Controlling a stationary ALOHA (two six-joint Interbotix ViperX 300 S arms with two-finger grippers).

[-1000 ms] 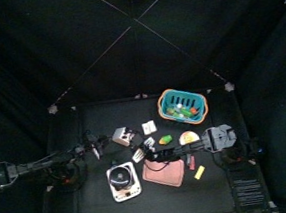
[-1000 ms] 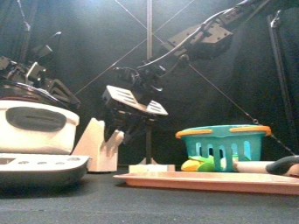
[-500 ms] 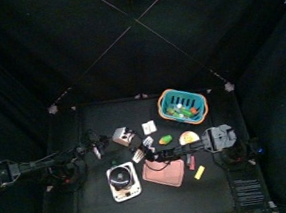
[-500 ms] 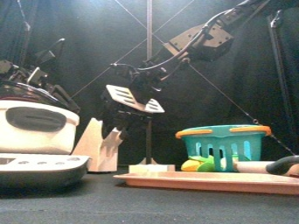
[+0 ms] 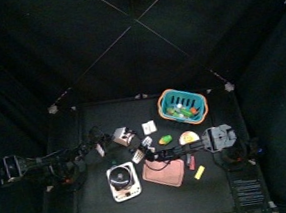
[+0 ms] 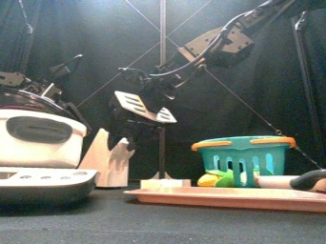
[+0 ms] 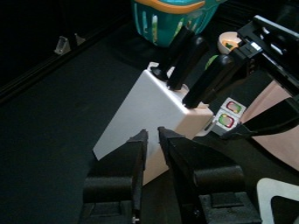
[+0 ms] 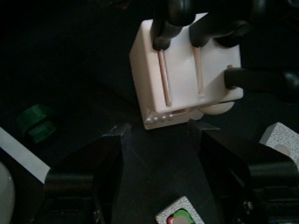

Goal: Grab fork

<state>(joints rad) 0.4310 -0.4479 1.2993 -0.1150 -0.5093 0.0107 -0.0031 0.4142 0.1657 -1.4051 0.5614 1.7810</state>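
**A:** What could trip us up from here?

**B:** Our right gripper point(image 8: 163, 153) hangs with its jaws spread wide over the white block point(image 8: 184, 74), where several black handles point(image 8: 219, 26) crowd together. We judge that closing now could catch the wrong handle, pinch two at once, or tip the block.

**A:** And the fork?

**B:** We cannot tell which handle is the fork's. Presumably it stands in that block, at seven o'clock from the right gripper in the front view, near but apart.

**A:** Anything farther out?

**B:** Our left gripper point(image 7: 149, 150), partly open and empty, sits just beside the block, so we think the arms could collide. The teal basket point(image 5: 179, 101) lies at four o'clock, well apart.
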